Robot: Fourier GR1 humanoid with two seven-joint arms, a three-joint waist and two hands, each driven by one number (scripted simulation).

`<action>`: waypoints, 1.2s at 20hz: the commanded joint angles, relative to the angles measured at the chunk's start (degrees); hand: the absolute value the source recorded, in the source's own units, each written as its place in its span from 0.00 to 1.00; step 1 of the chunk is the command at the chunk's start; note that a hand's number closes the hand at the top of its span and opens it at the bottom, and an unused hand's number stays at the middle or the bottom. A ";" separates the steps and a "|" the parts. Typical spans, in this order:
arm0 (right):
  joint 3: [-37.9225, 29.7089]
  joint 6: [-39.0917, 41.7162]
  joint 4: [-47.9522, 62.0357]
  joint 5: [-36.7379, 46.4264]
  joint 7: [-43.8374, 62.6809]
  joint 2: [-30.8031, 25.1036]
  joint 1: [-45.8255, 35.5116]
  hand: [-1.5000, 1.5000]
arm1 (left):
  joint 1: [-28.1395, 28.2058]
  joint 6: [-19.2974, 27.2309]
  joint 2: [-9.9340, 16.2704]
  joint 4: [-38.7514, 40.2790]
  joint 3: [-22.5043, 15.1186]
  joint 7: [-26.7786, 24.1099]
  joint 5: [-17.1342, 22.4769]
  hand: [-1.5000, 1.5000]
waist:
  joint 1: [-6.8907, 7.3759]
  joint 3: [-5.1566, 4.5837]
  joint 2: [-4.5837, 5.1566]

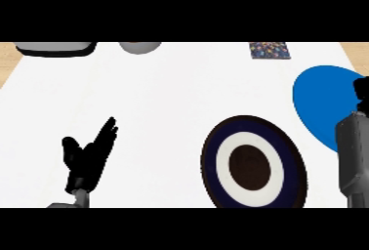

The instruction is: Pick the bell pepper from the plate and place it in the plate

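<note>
Left hand open, resting; right hand cut off over blue plate, grip unclear.

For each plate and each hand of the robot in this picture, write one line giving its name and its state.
Blue plate: flat on the counter, nothing showing on it, partly hidden by the right forearm.
Dark ringed plate: flat on the counter, holds nothing.
Left hand: open, fingers up, resting at lower left.
Right hand: at the right edge over the blue plate, mostly cut off.
</note>
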 commanded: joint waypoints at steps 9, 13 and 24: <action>-4.82 4.14 19.44 -32.89 -17.17 -8.88 -1.68 0.00 | 0.43 0.51 -1.49 0.65 -0.49 0.66 -0.60 0.50 | -0.04 0.03 0.11; -5.27 -0.25 18.93 -43.20 -30.65 -8.50 -0.31 0.00 | -0.19 -1.23 -0.30 0.67 0.04 1.32 0.00 0.50 | 0.08 0.06 0.18; -7.97 -5.19 1.33 -72.07 -56.32 -3.55 7.60 0.00 | -0.60 0.46 -0.99 1.23 1.13 2.58 -0.83 0.50 | -1.04 -0.11 -0.23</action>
